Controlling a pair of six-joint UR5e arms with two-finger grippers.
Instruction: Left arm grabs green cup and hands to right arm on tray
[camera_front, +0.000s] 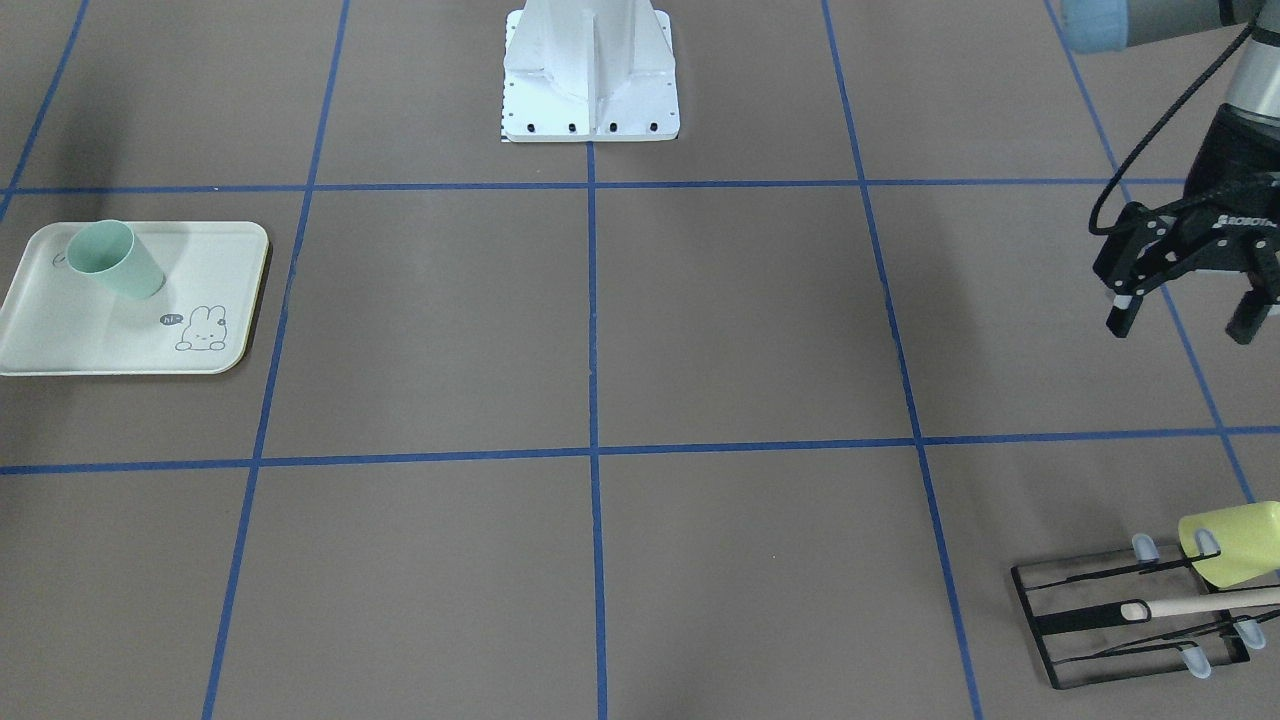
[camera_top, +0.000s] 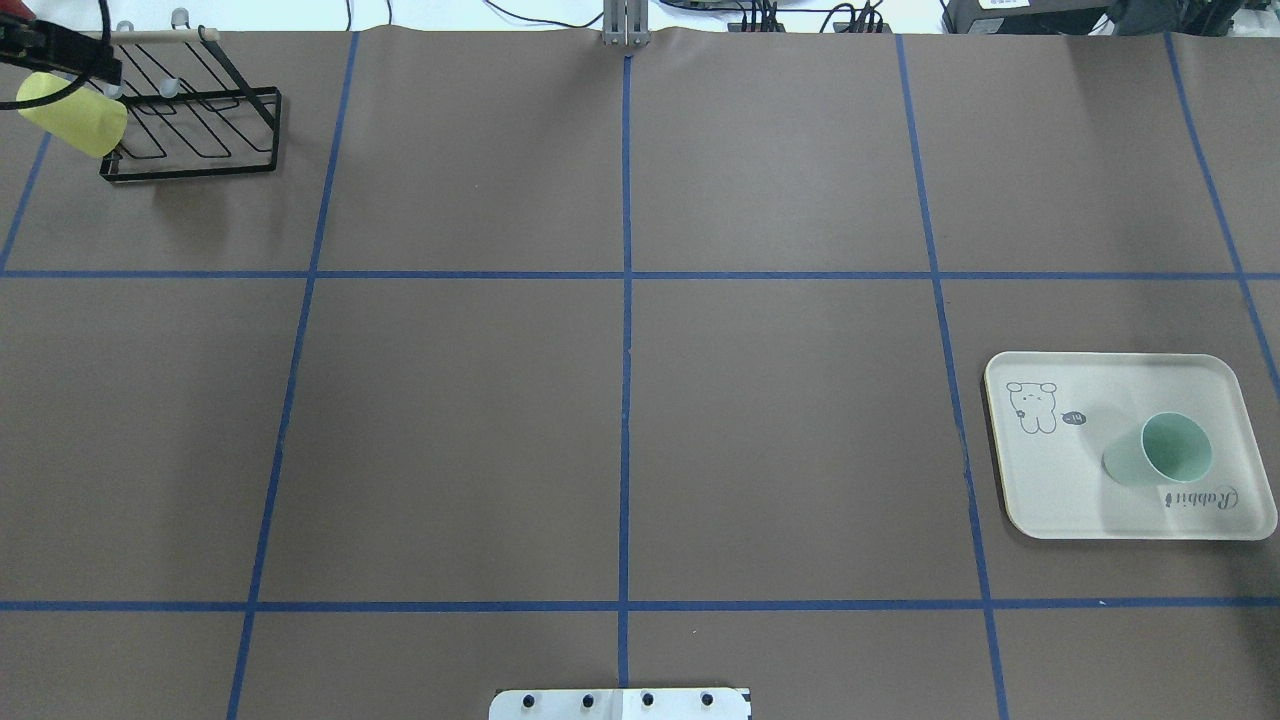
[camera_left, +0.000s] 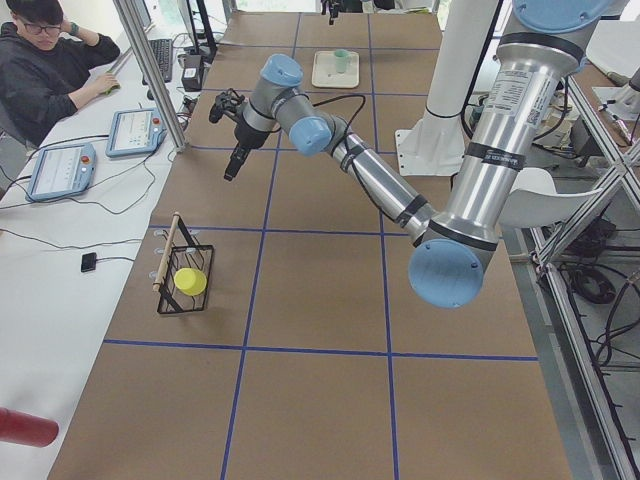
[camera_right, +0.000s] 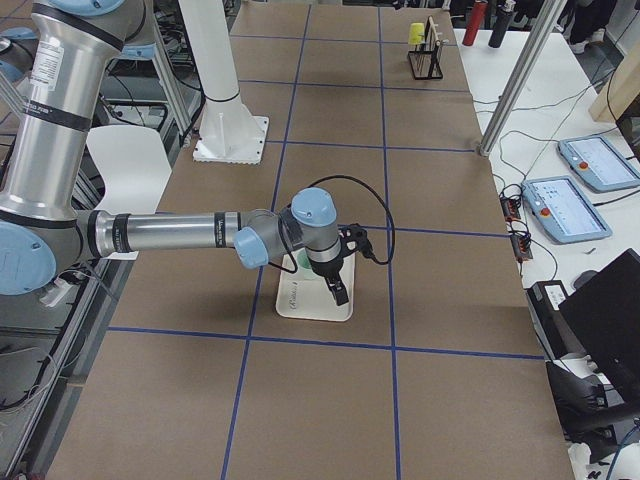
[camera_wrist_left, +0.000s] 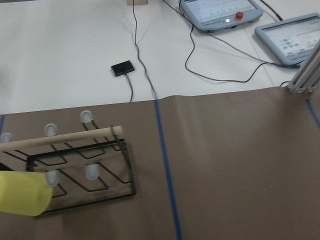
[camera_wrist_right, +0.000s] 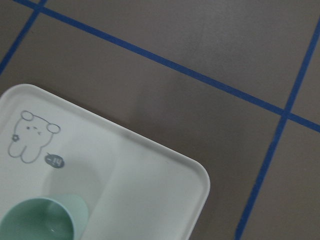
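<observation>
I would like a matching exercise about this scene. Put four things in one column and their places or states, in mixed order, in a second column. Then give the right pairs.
Things:
1. green cup
2. yellow cup
3. left gripper
4. tray

Places or states:
A. open, holding nothing
B. flat on the table, on the robot's right side
C. standing mouth up on the tray
D. tilted on the black wire rack

Pairs: 1-C, 2-D, 3-A, 4-B
</observation>
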